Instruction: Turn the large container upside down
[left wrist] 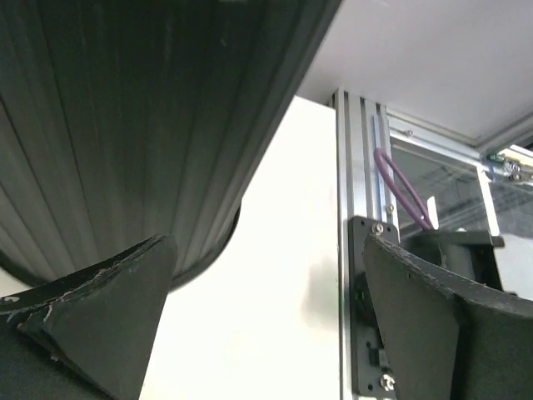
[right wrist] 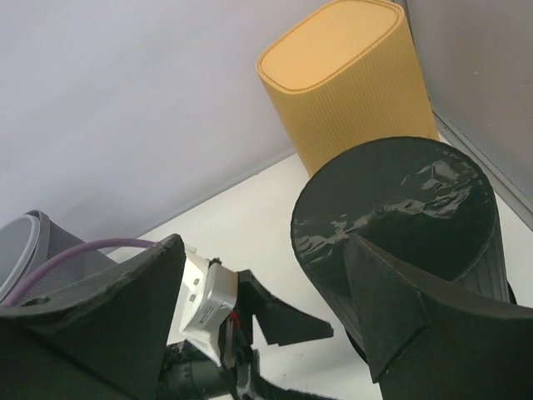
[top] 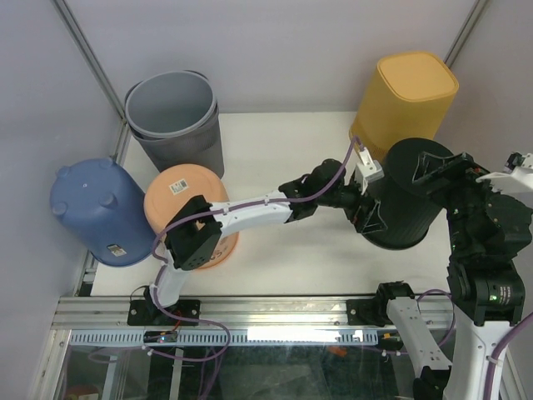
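A large black plastic container [top: 404, 196] with fine vertical ribbing is seen standing mouth-down on the white table [top: 283, 150] at its right side, near the front edge. Its closed round base [right wrist: 400, 208] is turned upward and shows a glossy, slightly creased surface, and the walls taper so that the rim resting on the table is the widest part. In the left wrist view the ribbed wall [left wrist: 108, 125] fills the upper left, with the rim meeting the table just behind one finger. The left tool [top: 364, 208] is held at the container's left flank with its fingers spread wide and nothing clamped between them [left wrist: 266, 275]. The right tool [top: 437, 167] is positioned over the top of the container, its fingers apart [right wrist: 265, 250] and gripping nothing. Just behind, a tall mustard-yellow ribbed container [top: 404, 96] stands inverted. Nested grey buckets [top: 175, 117] are placed upright at the far left, and an inverted orange tub [top: 166, 204] and an inverted blue bin [top: 92, 208] are found at the left.
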### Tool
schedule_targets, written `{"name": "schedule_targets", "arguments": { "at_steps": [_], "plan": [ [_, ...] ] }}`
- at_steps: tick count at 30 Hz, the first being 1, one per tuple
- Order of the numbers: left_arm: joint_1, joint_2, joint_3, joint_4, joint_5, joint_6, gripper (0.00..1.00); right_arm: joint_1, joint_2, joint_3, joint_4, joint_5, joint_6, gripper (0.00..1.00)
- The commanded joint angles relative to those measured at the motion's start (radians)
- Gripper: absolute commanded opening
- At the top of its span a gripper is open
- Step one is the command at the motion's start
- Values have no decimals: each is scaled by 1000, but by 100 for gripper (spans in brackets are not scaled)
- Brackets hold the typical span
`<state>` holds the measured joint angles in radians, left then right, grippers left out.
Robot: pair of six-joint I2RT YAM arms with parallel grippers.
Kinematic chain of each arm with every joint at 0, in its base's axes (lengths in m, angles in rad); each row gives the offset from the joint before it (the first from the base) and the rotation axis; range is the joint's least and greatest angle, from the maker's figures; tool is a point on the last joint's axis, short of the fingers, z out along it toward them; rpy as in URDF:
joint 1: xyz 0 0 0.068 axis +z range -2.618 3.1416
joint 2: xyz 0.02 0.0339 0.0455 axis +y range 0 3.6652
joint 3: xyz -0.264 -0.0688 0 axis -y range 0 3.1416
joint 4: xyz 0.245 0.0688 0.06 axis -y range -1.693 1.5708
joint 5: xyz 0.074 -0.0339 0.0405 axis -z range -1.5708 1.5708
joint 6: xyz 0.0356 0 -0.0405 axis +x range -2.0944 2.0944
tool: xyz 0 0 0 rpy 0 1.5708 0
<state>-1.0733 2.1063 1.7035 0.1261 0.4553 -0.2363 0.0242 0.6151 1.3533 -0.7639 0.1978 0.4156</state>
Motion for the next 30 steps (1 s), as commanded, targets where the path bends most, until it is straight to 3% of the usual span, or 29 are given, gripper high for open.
{"name": "schedule_targets", "arguments": {
  "at_steps": [1,6,10,12,18,22,26,30],
  "plan": [
    [24,-230,-56,-79,-54,117,99,4,23,9,32,-43,-37,81],
    [66,-471,-114,-267,-128,154,99,3,70,-7,58,-218,-89,81],
    [118,-632,-139,-427,-257,163,99,3,198,7,117,-609,-84,76],
    [198,-711,-143,-499,-285,127,99,21,271,18,117,-693,-65,75],
    [414,-790,-33,-704,-515,60,99,309,426,26,35,-383,-108,81],
    [571,-689,119,-855,-510,22,99,553,575,39,-46,23,-93,85],
    [669,-580,195,-924,-560,31,99,562,636,-25,-70,227,-81,91],
    [714,-485,280,-984,-603,65,99,494,631,-102,-61,291,-106,93]
  ]
}}
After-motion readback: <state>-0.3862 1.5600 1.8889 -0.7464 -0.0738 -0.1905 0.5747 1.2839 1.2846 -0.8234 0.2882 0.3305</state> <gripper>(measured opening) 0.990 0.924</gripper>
